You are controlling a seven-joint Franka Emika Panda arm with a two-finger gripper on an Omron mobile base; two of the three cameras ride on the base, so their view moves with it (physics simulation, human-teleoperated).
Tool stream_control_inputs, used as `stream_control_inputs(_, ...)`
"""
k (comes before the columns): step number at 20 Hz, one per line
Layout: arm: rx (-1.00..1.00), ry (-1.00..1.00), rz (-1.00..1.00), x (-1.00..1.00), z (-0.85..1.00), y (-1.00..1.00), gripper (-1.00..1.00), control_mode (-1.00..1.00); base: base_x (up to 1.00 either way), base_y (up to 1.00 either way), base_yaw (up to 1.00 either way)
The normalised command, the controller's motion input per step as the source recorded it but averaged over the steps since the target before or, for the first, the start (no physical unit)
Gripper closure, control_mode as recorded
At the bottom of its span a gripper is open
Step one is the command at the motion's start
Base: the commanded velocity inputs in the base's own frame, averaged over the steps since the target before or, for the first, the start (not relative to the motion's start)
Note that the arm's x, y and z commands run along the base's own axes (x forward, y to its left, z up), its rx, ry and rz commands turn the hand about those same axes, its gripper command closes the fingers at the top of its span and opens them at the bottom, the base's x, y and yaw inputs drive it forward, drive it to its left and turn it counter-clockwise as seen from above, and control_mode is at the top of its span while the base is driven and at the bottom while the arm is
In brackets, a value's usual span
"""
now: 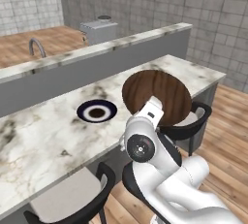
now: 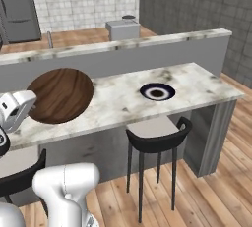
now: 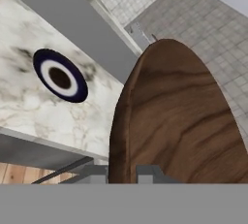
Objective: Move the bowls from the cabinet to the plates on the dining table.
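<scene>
Wide shallow dark-brown wood-look bowl [image 3: 179,116] gripped at rim by clenched two-finger gripper [image 3: 131,172], jaws pinched on bowl edge, seen in hand view. Bowl held tilted, raised above long white-and-brown marble dining table [image 1: 43,131], directly beyond jaws. Round plate with navy rim, white ring and dark centre [image 1: 97,112] lying flat on table, well apart from jaws, off to one side of bowl. Black stool [image 2: 156,140] seen standing below table edge, lower than jaws.

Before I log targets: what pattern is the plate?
Dark navy rim, white ring, dark centre. The plate shows best in the hand view.
</scene>
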Motion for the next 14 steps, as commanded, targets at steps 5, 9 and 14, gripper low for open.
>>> stream_control_inputs(5,0.0,0.0,0.0,0.0,0.0,0.0,1.0,1.0,0.0,0.09,-0.03)
stream_control_inputs(9,0.0,0.0,0.0,0.0,0.0,0.0,1.0,1.0,0.0,0.01,-0.02)
stream_control_inputs(14,0.0,0.0,0.0,0.05,-0.03,0.02,1.0,-1.0,0.03,0.04,-0.01)
